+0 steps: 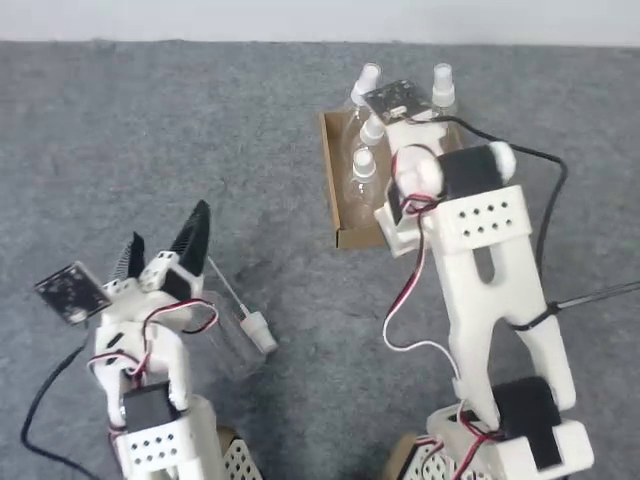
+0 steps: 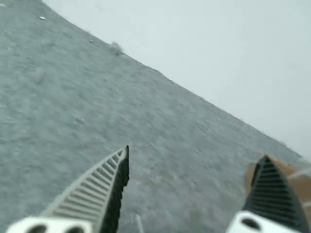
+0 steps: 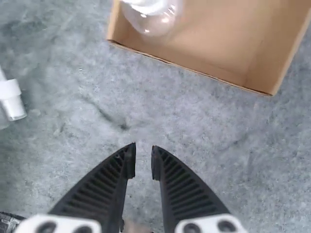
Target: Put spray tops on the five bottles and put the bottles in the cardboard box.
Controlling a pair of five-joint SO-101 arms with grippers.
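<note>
You are seeing your left end effector [image 1: 168, 228] hanging low over the grey counter [image 1: 200, 120], its fingers spread wide apart and gripping nothing. Just beside it, a white spray top [image 1: 258, 331] is lying on the counter with its thin tube pointing toward that end effector. A clear bottle body seems to be lying next to it, but it is too faint to tell. Your right arm is reaching toward the cardboard box [image 1: 328, 170], where 4 capped bottles [image 1: 363, 165] are standing upright. Your right end effector [image 3: 142, 155] is sitting over bare counter just beside the box, its fingers nearly together and empty.
</note>
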